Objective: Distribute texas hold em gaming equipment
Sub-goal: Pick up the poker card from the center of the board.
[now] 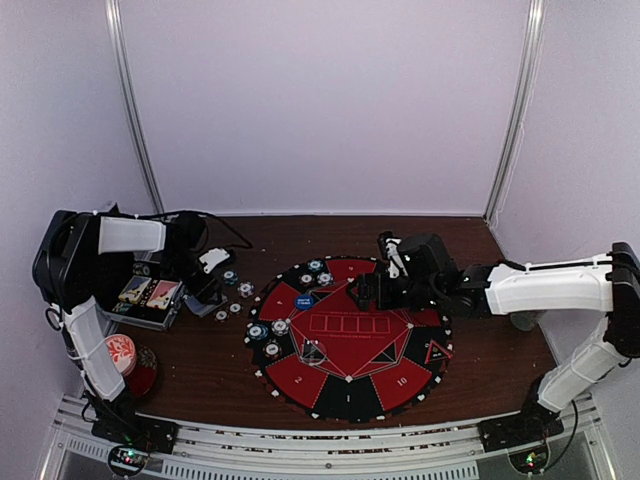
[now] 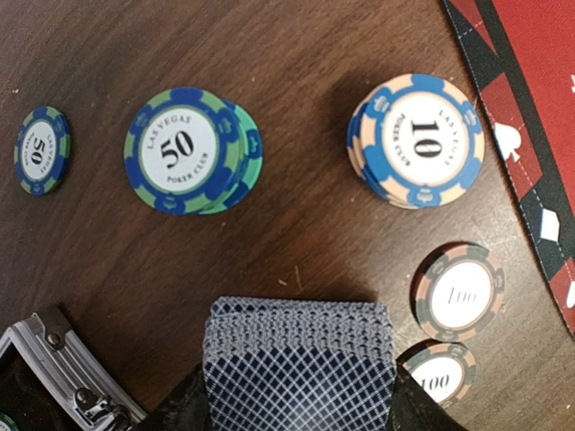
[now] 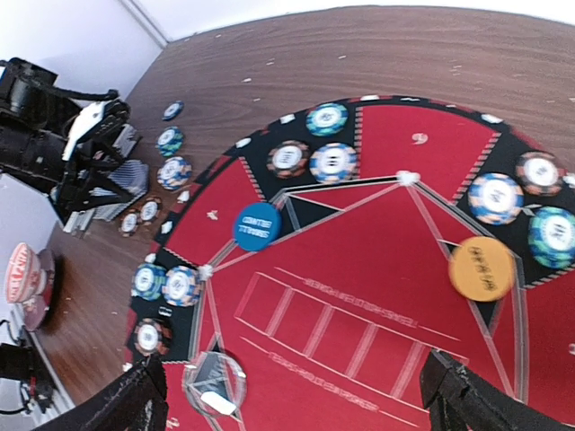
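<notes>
Top external view: stock of the table, with progress noted.

1. Round mat (image 1: 345, 345), red and black, mid-table. This is the playing field and is not itself handed out.
2. Deck of playing cards (image 2: 298, 359), grey-blue backs, over the bare wood left of the mat, just beside a metal case (image 2: 54, 359). No card shows on the mat, so dealing looks not yet begun.
3. Blue button disc (image 3: 257, 226) and orange button disc (image 3: 482, 268). Both are on the mat, well apart, and count as placed.
4. Seated chips (image 3: 325, 118), in small groups on the black rim segments at far, left and right. Those seats look served, while the near segments appear bare.
5. Loose chips on the wood left of the mat: 50 stack (image 2: 184, 150), 10 stack (image 2: 418, 139) and 100 chips (image 2: 458, 294). All are left to hand out (roughly half the job, at a guess).

Left gripper (image 2: 298, 409): jaws narrowed, a finger close against each side of the deck. Whether they clamp it I cannot tell.

Right gripper (image 3: 296, 400): over the mat's far right part, jaws spread wide, holding and touching nothing.
</notes>
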Controlling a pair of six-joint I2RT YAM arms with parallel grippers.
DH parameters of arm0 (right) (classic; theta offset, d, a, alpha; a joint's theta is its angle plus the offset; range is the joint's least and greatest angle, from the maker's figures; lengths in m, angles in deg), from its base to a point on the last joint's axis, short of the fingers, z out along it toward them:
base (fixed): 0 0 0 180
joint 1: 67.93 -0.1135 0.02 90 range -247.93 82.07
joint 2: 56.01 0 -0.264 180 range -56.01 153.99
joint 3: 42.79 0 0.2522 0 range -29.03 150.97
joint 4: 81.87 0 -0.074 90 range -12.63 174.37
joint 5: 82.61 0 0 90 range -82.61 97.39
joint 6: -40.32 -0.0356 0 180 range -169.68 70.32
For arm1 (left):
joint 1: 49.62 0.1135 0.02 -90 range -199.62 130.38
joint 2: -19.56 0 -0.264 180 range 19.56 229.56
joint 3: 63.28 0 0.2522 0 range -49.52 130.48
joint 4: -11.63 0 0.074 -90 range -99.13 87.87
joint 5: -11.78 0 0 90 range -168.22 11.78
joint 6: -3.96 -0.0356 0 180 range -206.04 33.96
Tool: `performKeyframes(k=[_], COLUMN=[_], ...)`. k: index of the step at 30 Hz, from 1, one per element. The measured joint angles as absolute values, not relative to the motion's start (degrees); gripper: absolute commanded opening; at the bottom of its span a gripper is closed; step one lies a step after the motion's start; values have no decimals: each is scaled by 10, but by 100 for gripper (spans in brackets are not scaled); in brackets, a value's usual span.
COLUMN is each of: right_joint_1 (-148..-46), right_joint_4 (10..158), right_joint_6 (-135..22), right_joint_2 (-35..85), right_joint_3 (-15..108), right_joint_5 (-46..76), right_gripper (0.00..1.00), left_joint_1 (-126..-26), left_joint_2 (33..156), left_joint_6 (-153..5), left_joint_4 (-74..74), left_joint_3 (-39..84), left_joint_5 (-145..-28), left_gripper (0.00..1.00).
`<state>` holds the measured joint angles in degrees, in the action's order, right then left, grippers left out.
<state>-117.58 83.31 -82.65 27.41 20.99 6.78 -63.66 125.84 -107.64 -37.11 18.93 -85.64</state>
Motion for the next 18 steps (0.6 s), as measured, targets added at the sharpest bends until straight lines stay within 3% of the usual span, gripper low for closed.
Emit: performKeyframes(k=[18], right_joint_1=[-1202], right_joint_4=[1009], right_joint_6=[-985], right_joint_2=[532], right_joint_3=[372], right_joint_5=[229], right_gripper=[93], left_joint_1=[-681], left_joint_2=[1201], left_joint_6=[-1103], left_joint_4=[-416], left_joint_3=[221], left_joint_5=[-885], left_gripper=[58])
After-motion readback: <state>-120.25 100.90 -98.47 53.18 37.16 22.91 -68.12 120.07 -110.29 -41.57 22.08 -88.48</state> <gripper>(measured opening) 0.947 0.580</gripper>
